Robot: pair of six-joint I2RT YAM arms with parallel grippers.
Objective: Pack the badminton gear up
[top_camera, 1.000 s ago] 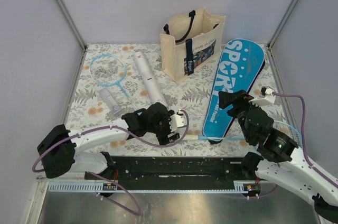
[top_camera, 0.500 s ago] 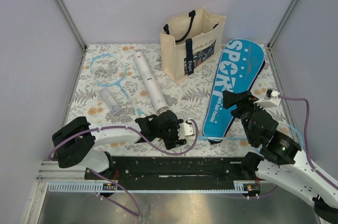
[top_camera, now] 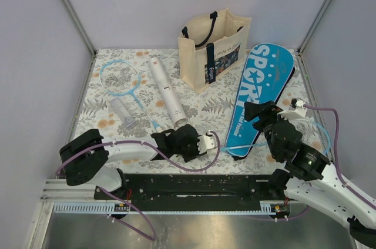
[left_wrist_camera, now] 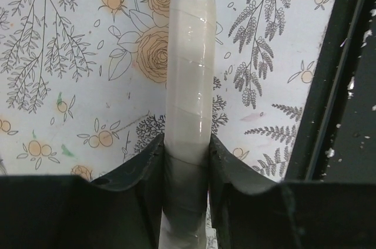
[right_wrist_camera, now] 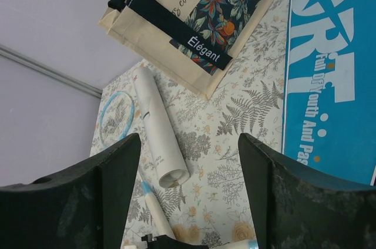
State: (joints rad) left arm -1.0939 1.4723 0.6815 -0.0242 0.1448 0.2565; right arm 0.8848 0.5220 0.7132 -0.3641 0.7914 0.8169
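Left wrist view: the left gripper (left_wrist_camera: pixel 187 146) pinches a racket's handle (left_wrist_camera: pixel 189 78). Its matte black fingers (left_wrist_camera: pixel 147 202) press against both sides of the glossy white wrap, which spirals in faint ridges up to a light-blue collar. The handle lies on the floral cloth (left_wrist_camera: pixel 76 55) beside a black rail (left_wrist_camera: pixel 329 114). From above, this racket's thin blue shaft runs right, past the narrow end of the case (top_camera: pixel 261 87), a flat blue racket shape lettered SPORT. The right gripper (top_camera: pixel 257 112) hovers at the case's right edge, fingers spread wide, holding nothing. The second racket (top_camera: pixel 120 77), with an oval strung head, and the smooth white tube (top_camera: pixel 166 92) lie at left. A cream canvas tote (top_camera: pixel 212 46) stands behind.
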